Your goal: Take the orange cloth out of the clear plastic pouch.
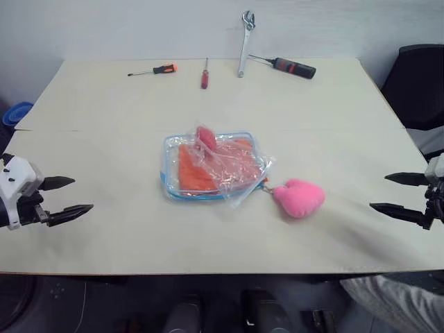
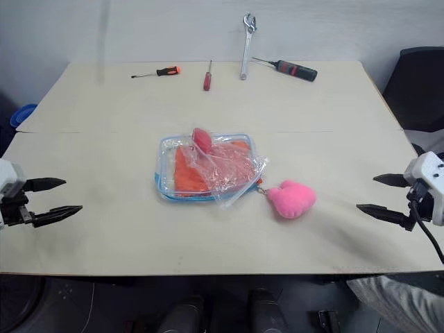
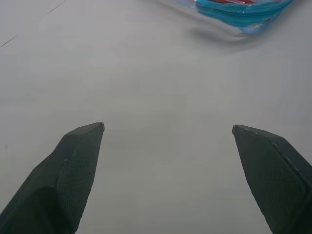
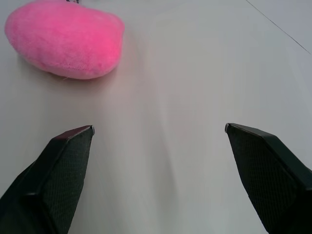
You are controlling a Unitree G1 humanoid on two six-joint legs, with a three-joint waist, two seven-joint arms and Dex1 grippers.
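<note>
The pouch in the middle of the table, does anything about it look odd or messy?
A little. A thin, crumpled clear bag with something red inside lies across the clear plastic pouch, spilling over its right edge. The orange cloth is inside the pouch.

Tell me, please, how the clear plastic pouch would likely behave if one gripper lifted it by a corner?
The clear plastic pouch lies flat and thin-walled, so it would probably sag. Its glossy plastic may slip. The pink plush heart attached to it would likely dangle and swing.

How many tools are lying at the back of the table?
4, in a row along the far edge: an orange-handled screwdriver at the left, a red screwdriver, a wrench, and a black-handled screwdriver at the right.
</note>
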